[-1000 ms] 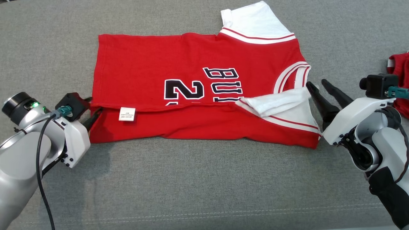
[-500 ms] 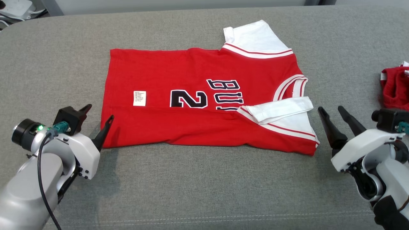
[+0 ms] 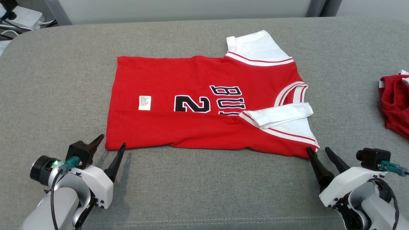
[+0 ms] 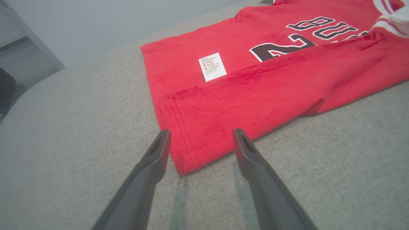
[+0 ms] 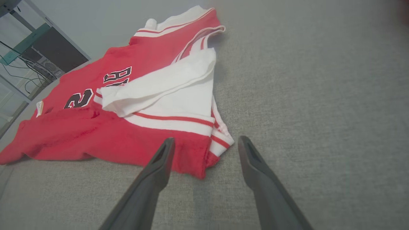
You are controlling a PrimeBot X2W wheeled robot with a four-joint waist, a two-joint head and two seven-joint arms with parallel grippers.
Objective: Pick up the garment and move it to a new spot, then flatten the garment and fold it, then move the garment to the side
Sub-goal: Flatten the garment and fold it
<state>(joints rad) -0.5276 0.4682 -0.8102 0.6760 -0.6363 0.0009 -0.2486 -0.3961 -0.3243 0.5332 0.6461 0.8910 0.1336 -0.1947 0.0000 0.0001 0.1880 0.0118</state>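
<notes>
Grey upholstered surface (image 3: 204, 182), pale wall behind, cables (image 3: 19, 19) at the far-left corner. A second red garment (image 3: 394, 102) sits bunched at the right edge, well apart from the work.

The red basketball jersey (image 3: 198, 127) lies flat mid-surface, hem to the robot's left and collar to the right. Its near long edge is folded up over the body, covering the lower part of the "2" and the lettering. The near sleeve (image 3: 281, 115) is white and doubled back on top of that fold. The far sleeve (image 3: 255, 48) sticks out flat. The care label (image 3: 144, 103) shows face-up near the hem.

Step, as a judgement: folding, with the first lengthwise fold laid down. The far half is not yet folded.

The next move likely calls for both arms to close on the near edge, pinching at hem and shoulder. The far sleeve needs tucking in. The loose near sleeve could shift if dragged.

Left gripper (image 3: 112, 141): jaws spread wide, nothing held. In the left wrist view (image 4: 201, 131) the near hem corner lies in line between the fingers (image 4: 150, 172).

Right gripper (image 3: 318, 149): also wide apart and empty. In the right wrist view (image 5: 207, 140) it straddles the near shoulder corner. One tip may brush the cloth, but the angle makes contact hard to call.
</notes>
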